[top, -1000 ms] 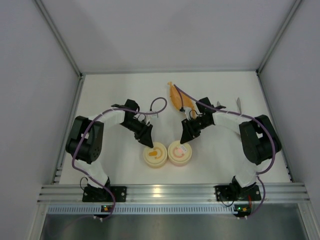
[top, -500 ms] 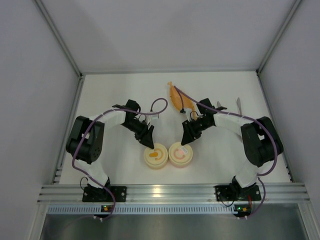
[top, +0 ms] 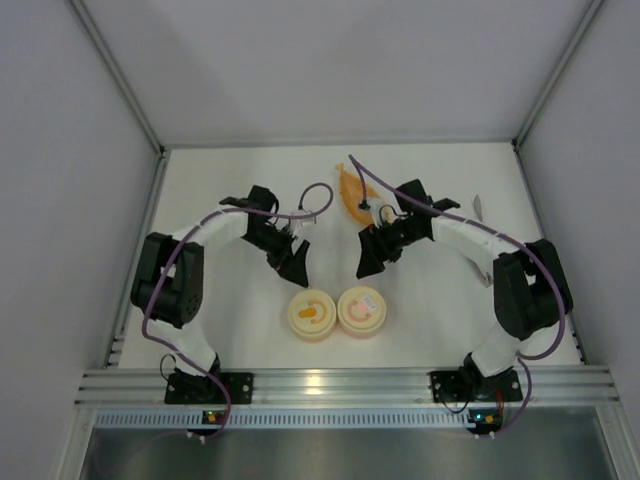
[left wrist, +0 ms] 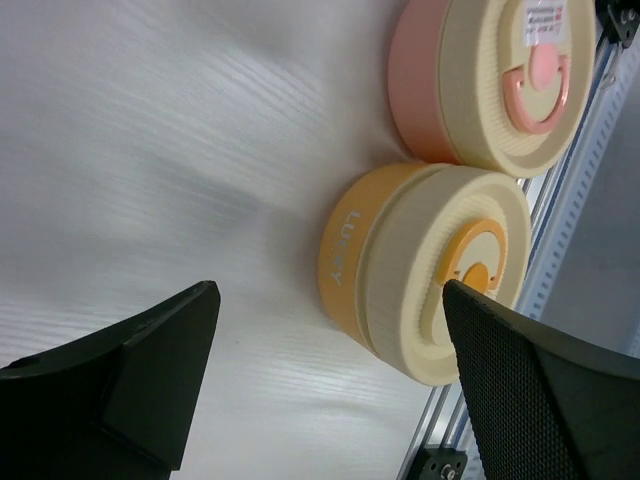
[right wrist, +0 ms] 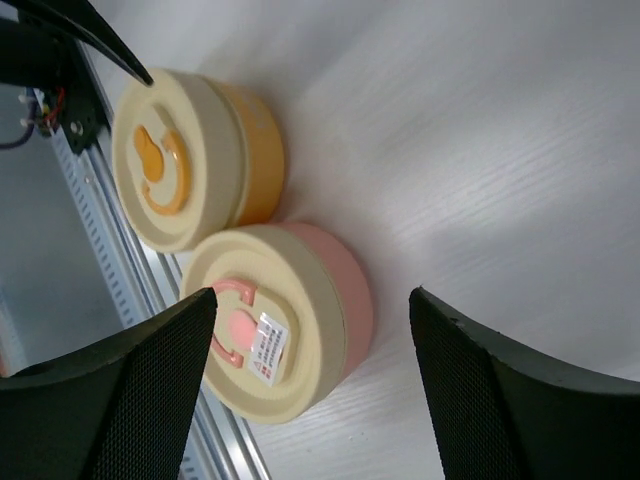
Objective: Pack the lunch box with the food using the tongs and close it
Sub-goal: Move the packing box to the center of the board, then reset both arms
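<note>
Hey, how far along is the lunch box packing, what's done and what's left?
Done: the yellow box and pink box both have lids on. In hand: nothing; the left gripper and right gripper hover open, clear of them. Left: maybe nothing, though what is inside them cannot be seen. The tongs lie at the far right.
</note>
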Controlling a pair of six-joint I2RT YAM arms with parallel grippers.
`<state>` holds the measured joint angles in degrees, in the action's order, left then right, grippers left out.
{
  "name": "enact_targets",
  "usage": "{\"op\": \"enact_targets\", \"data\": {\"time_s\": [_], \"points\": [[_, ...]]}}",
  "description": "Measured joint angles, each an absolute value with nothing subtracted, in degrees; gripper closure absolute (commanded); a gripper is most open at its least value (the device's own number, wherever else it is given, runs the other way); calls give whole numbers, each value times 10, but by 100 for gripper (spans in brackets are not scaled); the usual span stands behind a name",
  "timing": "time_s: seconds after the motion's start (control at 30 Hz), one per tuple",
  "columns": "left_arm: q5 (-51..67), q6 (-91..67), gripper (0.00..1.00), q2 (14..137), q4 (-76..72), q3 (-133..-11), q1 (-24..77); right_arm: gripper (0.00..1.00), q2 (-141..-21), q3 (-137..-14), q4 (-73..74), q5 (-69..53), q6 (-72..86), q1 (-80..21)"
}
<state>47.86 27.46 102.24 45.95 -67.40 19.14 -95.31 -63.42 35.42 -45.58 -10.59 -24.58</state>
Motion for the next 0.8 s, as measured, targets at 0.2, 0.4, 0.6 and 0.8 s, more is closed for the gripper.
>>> {"op": "enact_targets", "data": {"time_s": [0.2, 0.4, 0.6, 0.8], "points": [[479, 270, 2, 965, 498, -766, 171, 22, -918, -757, 365, -450, -107, -236], [474, 194, 2, 888, 488, -795, 117, 1, -846, -775, 355, -434, -68, -183], [469, 97, 2, 863, 441, -774, 4, 1, -739, -691, 299, -379, -13, -79], [434, 43, 2, 858, 413, -744, -110, 1, -688, -591, 276, -326, 2, 26]]}}
